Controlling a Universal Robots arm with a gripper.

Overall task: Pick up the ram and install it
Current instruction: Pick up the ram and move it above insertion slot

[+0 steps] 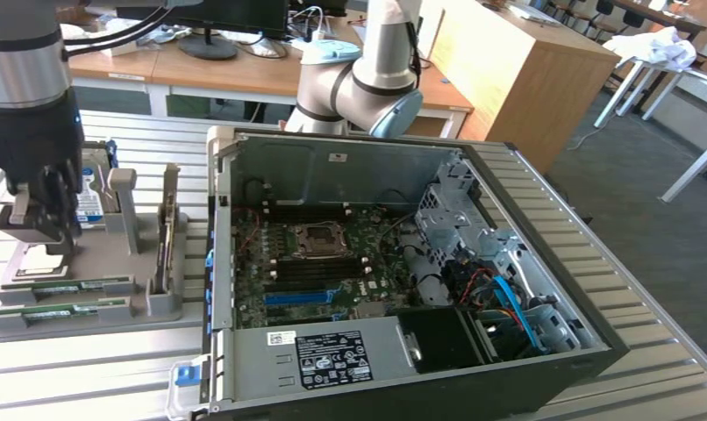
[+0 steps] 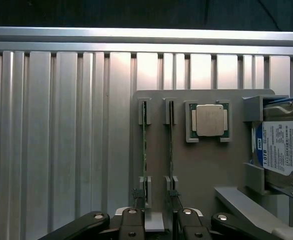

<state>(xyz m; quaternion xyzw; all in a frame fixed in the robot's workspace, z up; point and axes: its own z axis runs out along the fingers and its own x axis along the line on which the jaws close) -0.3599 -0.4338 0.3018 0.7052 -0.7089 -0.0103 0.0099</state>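
Two long green ram sticks stand on edge side by side in a grey holder (image 2: 201, 170), one (image 2: 144, 145) beside the other (image 2: 171, 145). The exterior view has them at its left, one (image 1: 67, 285) behind the other (image 1: 61, 310). My gripper (image 2: 159, 225) hangs above the end of the two sticks, open, holding nothing, with its two black fingers a little apart. In the exterior view the gripper (image 1: 40, 239) is a little above the holder (image 1: 154, 307), clear of the sticks. The open computer case (image 1: 330, 158) shows its motherboard (image 1: 318, 263).
A square silver CPU chip (image 2: 209, 120) and a hard drive (image 2: 284, 145) with a blue-white label sit on the same holder beside the sticks. The hard drive (image 1: 90, 197) stands just behind my gripper. The ribbed metal table (image 2: 61, 140) carries everything. A second robot arm (image 1: 371, 79) stands behind the case.
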